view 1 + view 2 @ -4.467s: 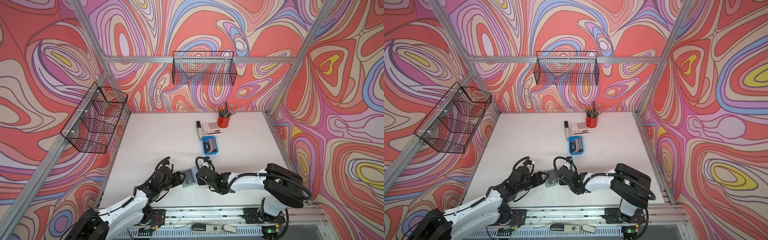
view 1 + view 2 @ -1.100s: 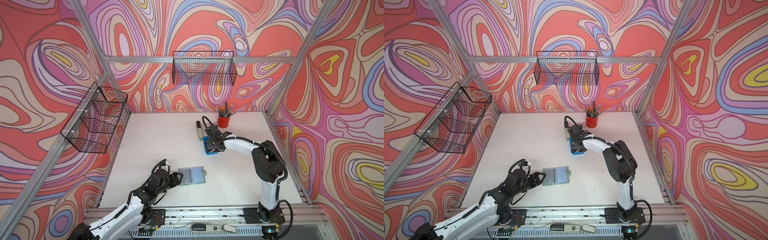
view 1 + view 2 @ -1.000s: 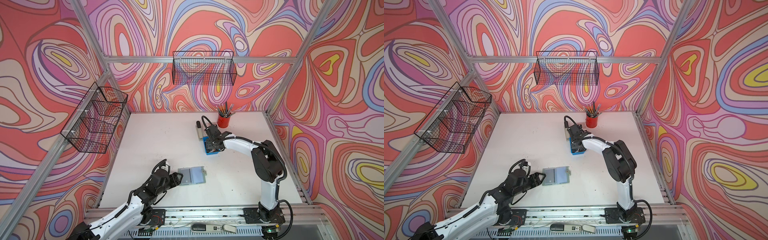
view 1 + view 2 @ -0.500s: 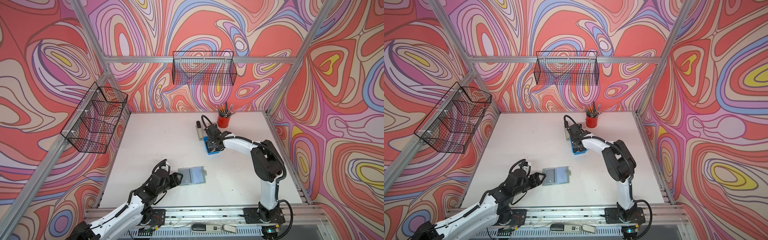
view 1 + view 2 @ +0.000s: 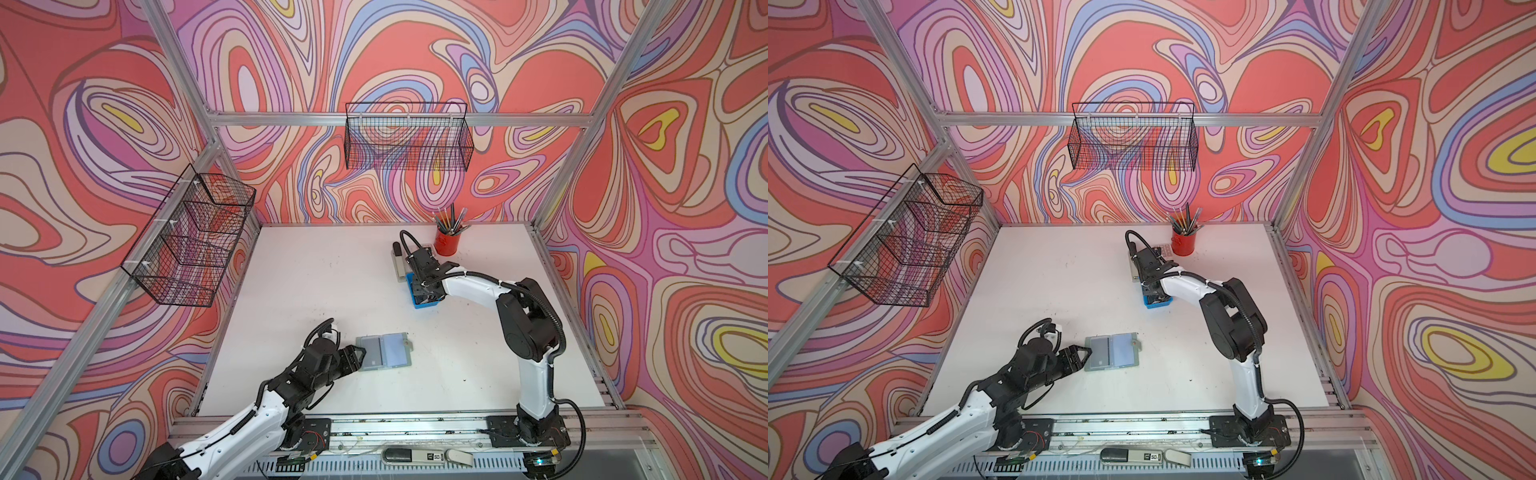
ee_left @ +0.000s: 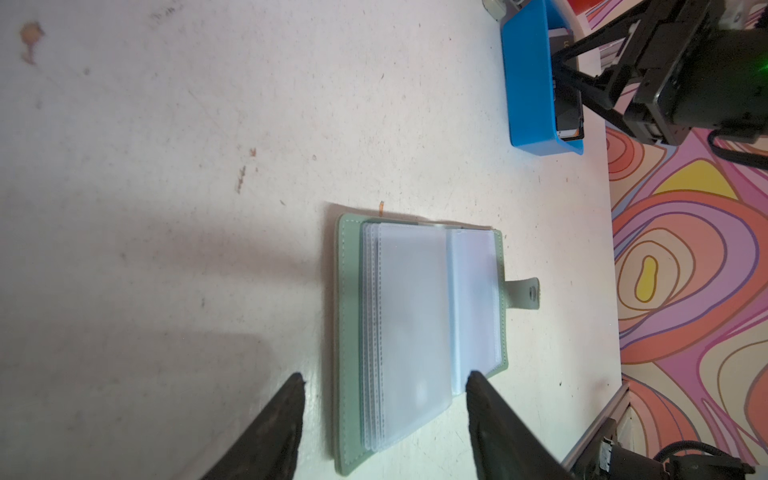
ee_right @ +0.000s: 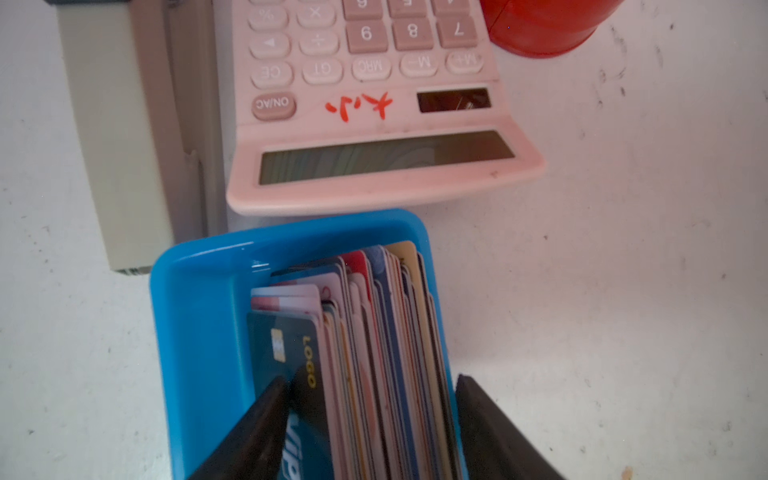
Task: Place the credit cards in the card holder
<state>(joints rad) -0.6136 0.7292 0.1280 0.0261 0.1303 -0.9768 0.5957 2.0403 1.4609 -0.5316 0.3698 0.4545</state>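
Note:
The credit cards [image 7: 374,324] stand on edge as a packed stack in a blue tray [image 7: 199,299], a dark card marked "Vip" at one end. My right gripper [image 7: 372,380] is open over the tray [image 5: 424,305]. One finger is inside against the Vip card, the other outside the tray wall. The card holder [image 6: 415,316] lies open and flat, sage green with clear sleeves and a snap tab. It shows in both top views [image 5: 384,350] [image 5: 1111,351]. My left gripper [image 6: 384,375] is open at its near end, holding nothing.
A pink-white calculator [image 7: 374,104] lies just beyond the tray, with a beige block [image 7: 116,124] beside it and a red pencil cup [image 5: 448,243] behind. Black wire baskets [image 5: 407,141] hang on the back and left walls. A metal rail runs along the table's front.
Since the earliest frames my right arm has swung from the card holder out to the blue tray. In the last second its jaws narrowed slightly round the stack. My left gripper stays by the holder.

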